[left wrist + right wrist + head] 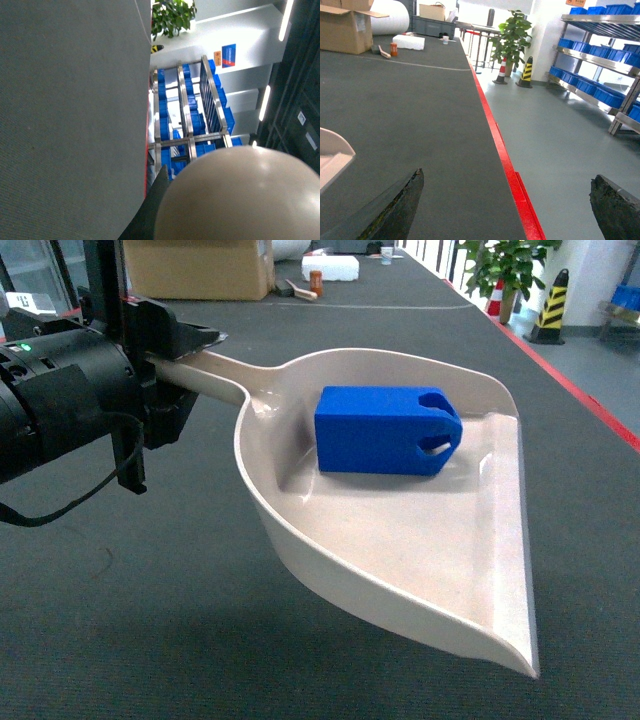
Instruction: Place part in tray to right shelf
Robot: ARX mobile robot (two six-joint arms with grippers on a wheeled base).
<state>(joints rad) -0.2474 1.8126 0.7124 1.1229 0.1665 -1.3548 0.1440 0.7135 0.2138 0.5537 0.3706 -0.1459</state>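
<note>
The beige tray (420,560) hangs tilted above the dark table, and my left gripper (180,375) is shut on its long handle (215,375). The blue part (385,430) lies inside the tray near its back wall. In the left wrist view the tray's rounded underside (235,195) fills the lower right beside one dark finger (152,210). My right gripper (506,176) is open over the table's red edge with nothing between its fingers. A corner of the tray (332,150) shows to its left. The steel right shelf (600,55) stands across the aisle.
The shelf holds blue crates (580,45), also seen in the left wrist view as blue crates (192,120). A cardboard box (200,268), a white foam block (330,267) and small items sit at the table's far end. A potted plant (512,35) and striped cone (526,72) stand on the floor.
</note>
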